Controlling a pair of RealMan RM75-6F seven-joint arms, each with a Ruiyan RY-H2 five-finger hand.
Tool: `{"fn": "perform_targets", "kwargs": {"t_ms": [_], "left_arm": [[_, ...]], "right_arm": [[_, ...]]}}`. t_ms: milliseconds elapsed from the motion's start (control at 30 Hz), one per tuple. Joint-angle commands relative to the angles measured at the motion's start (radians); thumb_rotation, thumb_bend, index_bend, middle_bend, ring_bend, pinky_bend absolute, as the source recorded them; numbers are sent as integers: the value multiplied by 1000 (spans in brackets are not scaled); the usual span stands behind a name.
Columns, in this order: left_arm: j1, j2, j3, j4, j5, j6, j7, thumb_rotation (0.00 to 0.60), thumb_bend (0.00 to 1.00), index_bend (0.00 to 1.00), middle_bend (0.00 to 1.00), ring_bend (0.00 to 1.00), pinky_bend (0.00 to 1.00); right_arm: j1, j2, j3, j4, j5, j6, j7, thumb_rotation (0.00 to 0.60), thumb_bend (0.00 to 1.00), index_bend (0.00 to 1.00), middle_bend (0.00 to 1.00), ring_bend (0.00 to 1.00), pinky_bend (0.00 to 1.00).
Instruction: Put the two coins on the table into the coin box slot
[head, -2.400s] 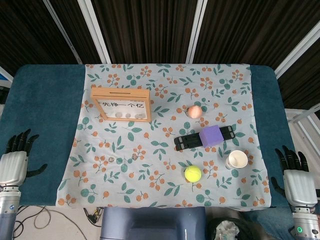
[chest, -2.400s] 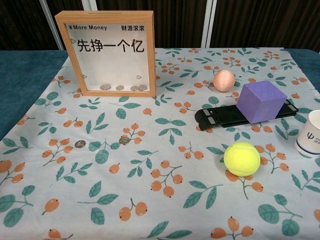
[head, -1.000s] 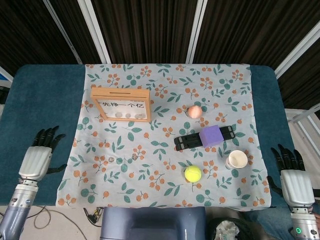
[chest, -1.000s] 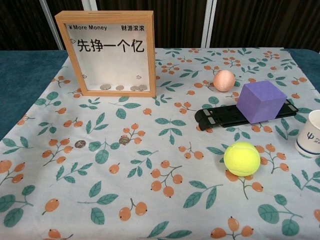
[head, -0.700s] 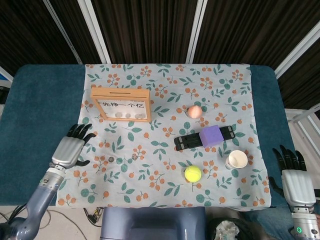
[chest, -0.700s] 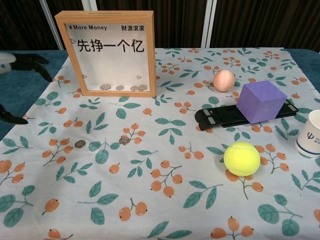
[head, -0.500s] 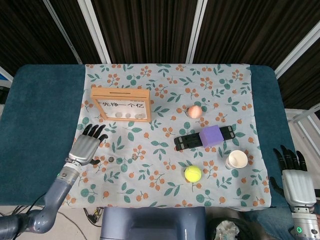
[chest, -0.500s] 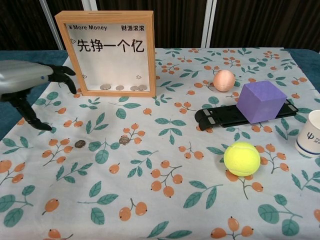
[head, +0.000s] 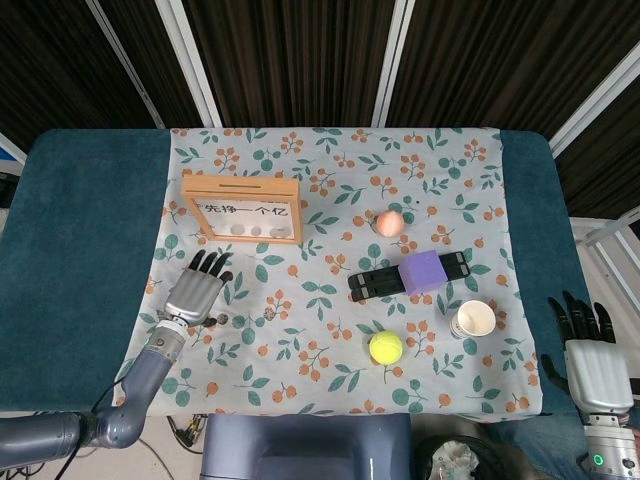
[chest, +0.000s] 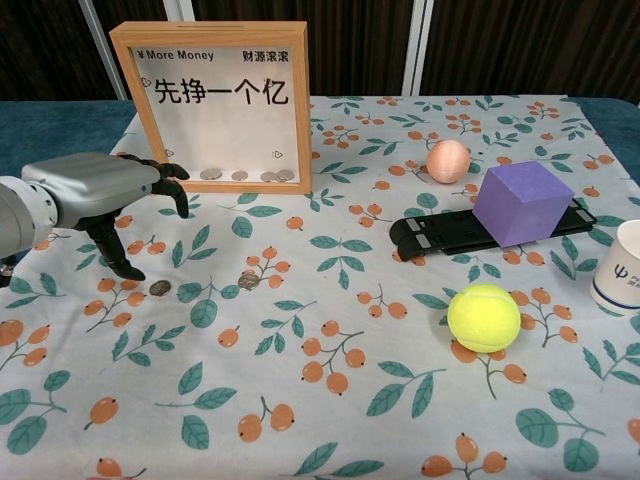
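The wooden coin box (head: 241, 208) (chest: 213, 105) stands upright at the back left of the floral cloth, its slot (head: 240, 186) on the top edge and several coins inside. Two coins lie on the cloth in front of it: the left coin (head: 222, 318) (chest: 160, 288) and the right coin (head: 268, 312) (chest: 248, 282). My left hand (head: 195, 291) (chest: 105, 195) hovers with fingers spread just left of the left coin, its thumb reaching down close to it, holding nothing. My right hand (head: 590, 360) is open, off the cloth at the near right corner.
On the right half lie a peach ball (head: 390, 222) (chest: 448, 161), a purple cube (head: 422, 271) (chest: 522, 202) on a black tool (head: 375, 282) (chest: 440, 232), a paper cup (head: 472, 319) (chest: 622, 266) and a tennis ball (head: 385, 347) (chest: 484, 317).
My left hand has swung from the table's left edge onto the cloth, ending beside the left coin. The coins lie where they were. My right hand has barely moved.
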Motion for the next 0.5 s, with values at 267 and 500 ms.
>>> {"fn": "perform_targets", "kwargs": {"t_ms": [267, 500], "left_arm": [[-32, -35, 24, 41, -18, 0, 23, 600, 32, 294, 0, 0, 0], [-48, -37, 40, 36, -45, -2, 39, 600, 32, 294, 0, 0, 0]], "right_arm": [[0, 2, 0, -1, 4, -3, -1, 600, 406, 96, 43, 96, 0], [0, 2, -1, -3, 5, -2, -6, 600, 406, 96, 43, 97, 0]]}}
